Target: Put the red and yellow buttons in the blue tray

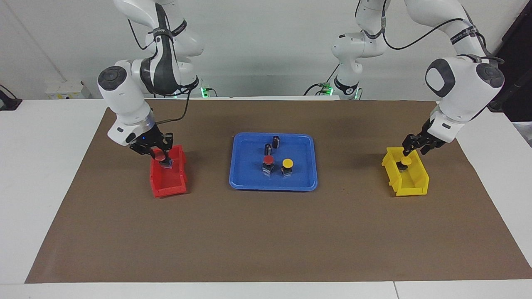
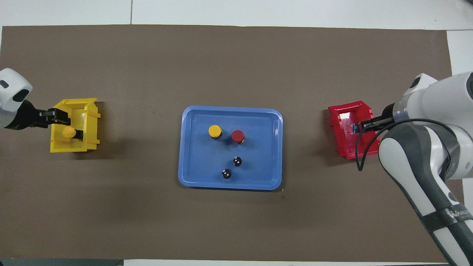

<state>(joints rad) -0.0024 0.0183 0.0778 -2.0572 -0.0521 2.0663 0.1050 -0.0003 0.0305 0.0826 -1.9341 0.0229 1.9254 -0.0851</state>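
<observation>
Overhead view: right arm [image 2: 425, 147] hides red bin's [image 2: 345, 122] button

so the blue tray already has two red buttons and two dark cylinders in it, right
Not quite. In the overhead view the blue tray holds one red button and one yellow button, beside the two dark cylinders.

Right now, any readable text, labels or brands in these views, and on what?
"WANJ...", cut off by the picture's edge: dark band on the right arm, overhead view.
Dark bands on both arms' upper links, facing view: lettering too small to read.
blue tray, red bin, yellow bin, buttons: none visible.
</observation>
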